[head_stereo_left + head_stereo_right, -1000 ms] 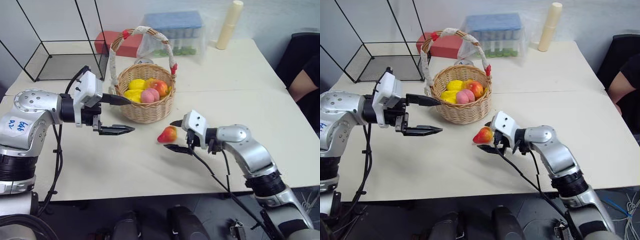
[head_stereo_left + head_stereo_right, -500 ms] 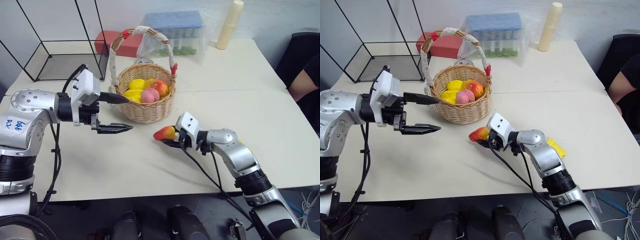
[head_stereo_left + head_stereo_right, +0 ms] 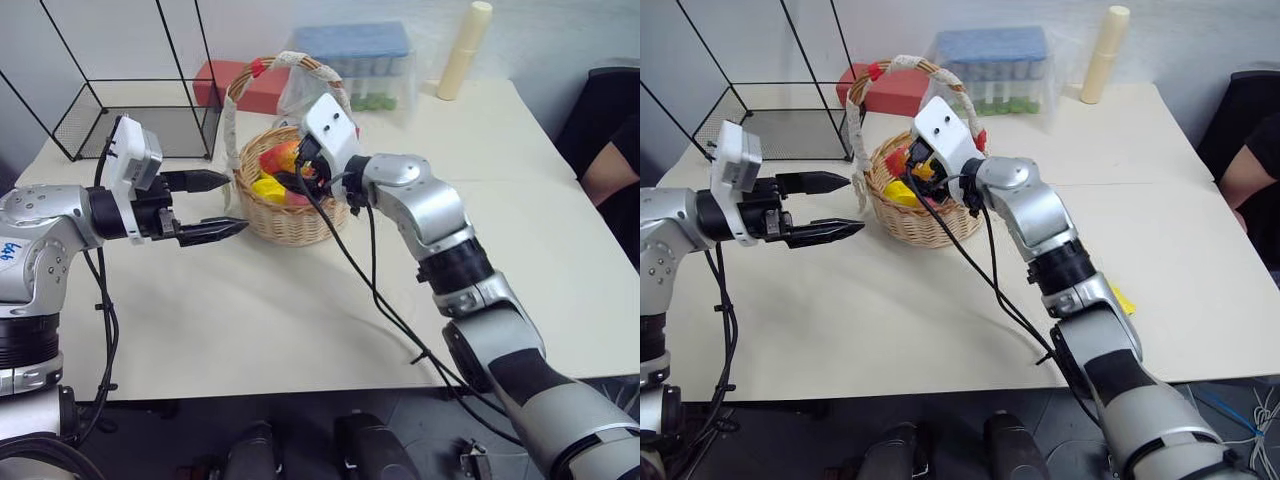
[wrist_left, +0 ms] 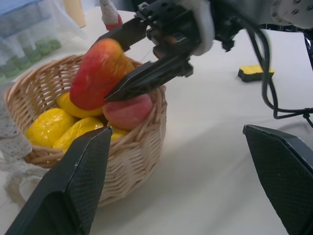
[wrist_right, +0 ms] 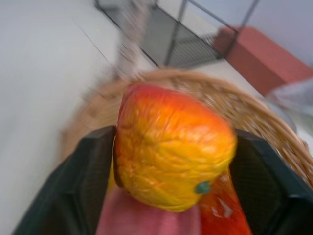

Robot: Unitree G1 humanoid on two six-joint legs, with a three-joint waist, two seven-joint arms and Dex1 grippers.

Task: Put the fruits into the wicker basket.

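Note:
The wicker basket (image 3: 292,222) stands mid-table, its white-wrapped handle arching above. Inside lie yellow fruits (image 4: 50,128) and a pink peach (image 4: 131,110). My right gripper (image 3: 287,166) hovers over the basket's opening, shut on a red-orange fruit (image 4: 99,74), which hangs just above the peach. That fruit (image 5: 172,147) sits squeezed between both black fingers (image 5: 85,181). My left gripper (image 3: 237,202) is open, level with the basket's left wall and a little apart from it, nothing between its fingers.
A black wire cage (image 3: 130,110) occupies the far left. Behind the basket are a red box (image 3: 215,80), a blue-lidded plastic box (image 3: 355,60) and a cream cylinder (image 3: 462,50). A yellow sponge (image 4: 257,72) lies right of the basket. A person's arm (image 3: 610,150) is at the right edge.
My right gripper closed on the red-orange fruit at the table and carried it up and left over the basket. My left gripper drew back a little to the left, still open.

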